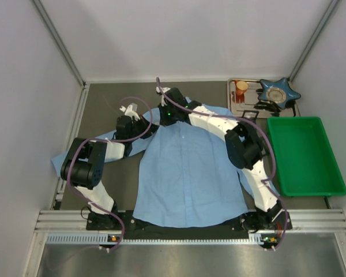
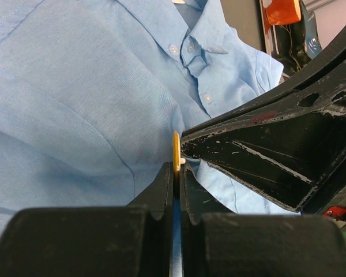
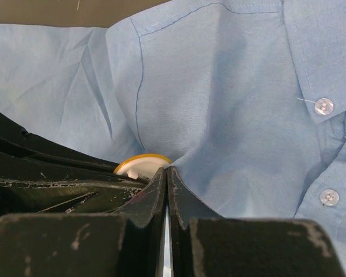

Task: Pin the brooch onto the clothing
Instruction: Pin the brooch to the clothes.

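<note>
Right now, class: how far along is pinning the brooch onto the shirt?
Done: the shirt lies spread flat, and the left gripper is shut on the yellow brooch. In hand: the right gripper, shut, meets it at puckered fabric near the collar. Left: fastening the pin and letting go.

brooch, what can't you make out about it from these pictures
- Left wrist: brooch seen edge-on only; left tool covers its lower part.
- Right wrist: only its yellow rim and part of its white face show above the right tool.
- Top: both tools hide it, near the collar of the shirt.
- Pin through cloth or not: cannot tell.
</note>
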Tool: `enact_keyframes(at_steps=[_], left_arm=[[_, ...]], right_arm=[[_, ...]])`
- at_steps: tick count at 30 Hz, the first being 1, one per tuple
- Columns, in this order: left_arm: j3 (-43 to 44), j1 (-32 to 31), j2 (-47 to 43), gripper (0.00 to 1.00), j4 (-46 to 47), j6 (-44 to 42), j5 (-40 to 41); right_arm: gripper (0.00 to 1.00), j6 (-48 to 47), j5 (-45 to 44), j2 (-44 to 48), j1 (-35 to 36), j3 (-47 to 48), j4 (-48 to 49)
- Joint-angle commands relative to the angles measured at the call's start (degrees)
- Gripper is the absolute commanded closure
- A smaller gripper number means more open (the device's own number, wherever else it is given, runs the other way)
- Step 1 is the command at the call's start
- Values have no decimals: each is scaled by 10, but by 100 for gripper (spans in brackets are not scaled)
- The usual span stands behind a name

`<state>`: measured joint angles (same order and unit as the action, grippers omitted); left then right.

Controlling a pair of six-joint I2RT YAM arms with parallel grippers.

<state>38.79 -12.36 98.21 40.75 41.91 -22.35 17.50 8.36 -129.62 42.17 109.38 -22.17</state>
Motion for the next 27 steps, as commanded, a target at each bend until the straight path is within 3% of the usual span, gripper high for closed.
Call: enact_keyframes(at_steps=[1, 10, 11, 15, 18, 22, 27], left_arm=[[46, -6, -14, 100, 147, 34, -55], [11, 25, -23, 100, 130, 6, -72], [6, 30, -23, 100, 128, 2, -78], [-13, 44, -16, 100, 114, -25, -97], [-14, 47, -12, 100, 112, -36, -105], [-8, 48, 0, 100, 103, -45, -105], [-5, 48, 9, 100, 109, -46, -110]], right_arm=[[100, -19, -10, -5, 30, -6, -24], [100, -24, 49, 2, 4, 43, -24], [98, -23, 60, 2, -9, 47, -24], [69, -14, 140, 4, -38, 68, -24], [56, -6, 199, 9, -58, 65, -25], [48, -12, 252, 17, -75, 41, -25], [47, 41, 321, 3, -89, 26, -24]])
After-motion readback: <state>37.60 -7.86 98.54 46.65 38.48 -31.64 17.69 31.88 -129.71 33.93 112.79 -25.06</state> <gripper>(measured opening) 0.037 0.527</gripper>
